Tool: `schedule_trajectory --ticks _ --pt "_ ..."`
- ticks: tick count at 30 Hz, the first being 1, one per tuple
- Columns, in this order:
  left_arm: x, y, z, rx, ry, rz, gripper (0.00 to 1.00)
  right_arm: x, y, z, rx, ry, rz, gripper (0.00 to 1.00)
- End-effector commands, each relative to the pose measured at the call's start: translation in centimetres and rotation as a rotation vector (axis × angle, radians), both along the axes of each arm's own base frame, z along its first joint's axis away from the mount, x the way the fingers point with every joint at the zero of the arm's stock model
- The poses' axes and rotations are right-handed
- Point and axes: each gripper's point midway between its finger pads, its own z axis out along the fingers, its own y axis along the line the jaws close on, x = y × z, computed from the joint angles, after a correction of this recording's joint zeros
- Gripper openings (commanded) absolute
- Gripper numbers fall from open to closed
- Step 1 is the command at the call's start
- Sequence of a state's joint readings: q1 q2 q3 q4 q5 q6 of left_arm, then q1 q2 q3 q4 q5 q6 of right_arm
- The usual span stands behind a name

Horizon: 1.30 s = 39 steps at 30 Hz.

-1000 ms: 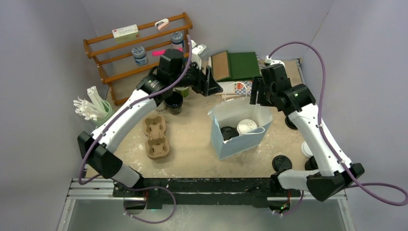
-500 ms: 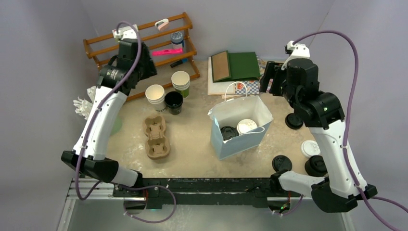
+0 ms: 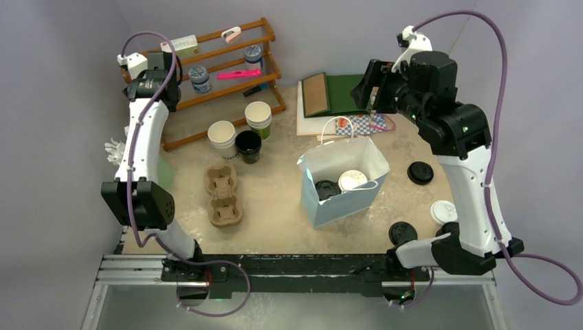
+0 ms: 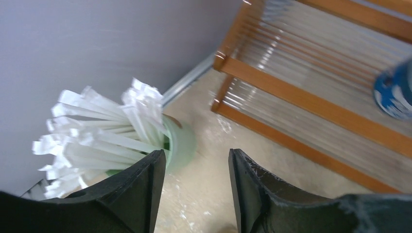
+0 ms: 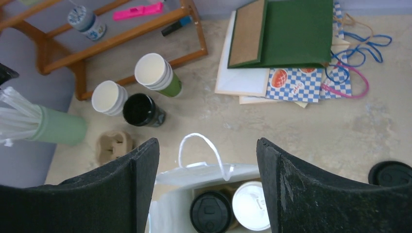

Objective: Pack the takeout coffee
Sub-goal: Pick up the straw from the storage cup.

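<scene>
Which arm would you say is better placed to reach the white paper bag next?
Right: the right gripper, open, points at the bag; the left gripper points at the straw holder by the rack.

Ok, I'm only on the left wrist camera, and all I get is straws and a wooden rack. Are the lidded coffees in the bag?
Observer: Yes. A black-lidded cup and a white-lidded cup stand side by side inside the paper bag.
Operator: Where's the right gripper?
Observer: The right gripper hangs open in the air beyond the bag, holding nothing.
Operator: Any lids left out?
Observer: Yes, a loose black lid lies on the table to the right of the bag.
</scene>
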<state>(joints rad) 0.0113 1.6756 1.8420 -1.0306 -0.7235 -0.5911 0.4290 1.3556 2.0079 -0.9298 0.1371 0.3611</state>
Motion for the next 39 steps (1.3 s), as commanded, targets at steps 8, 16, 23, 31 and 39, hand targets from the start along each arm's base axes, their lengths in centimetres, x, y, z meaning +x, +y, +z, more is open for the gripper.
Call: schedule_trajectory --ticks 8,16,23,31,39 --pt "-1.7 5.6 -0.8 0.07 0.015 0.177 0.43 -0.2 1.8 1.8 0.117 -0.014 0.05 0.74" --pt "-1.6 7.8 -1.6 0.11 0.037 0.215 0.42 -0.1 2.1 1.4 0.133 0.002 0.051 0.74" --pt "-1.6 9.1 -2.5 0.104 0.05 0.236 0.4 0.2 2.1 2.0 0.124 -0.016 0.056 0.75" --pt "-1.4 9.4 -4.5 0.082 0.078 0.236 0.38 0.5 2.5 1.9 0.12 -0.021 0.074 0.75" --pt "-2.2 9.3 -2.5 0.078 0.026 0.295 0.0 0.5 2.4 2.0 0.103 -0.03 0.081 0.75"
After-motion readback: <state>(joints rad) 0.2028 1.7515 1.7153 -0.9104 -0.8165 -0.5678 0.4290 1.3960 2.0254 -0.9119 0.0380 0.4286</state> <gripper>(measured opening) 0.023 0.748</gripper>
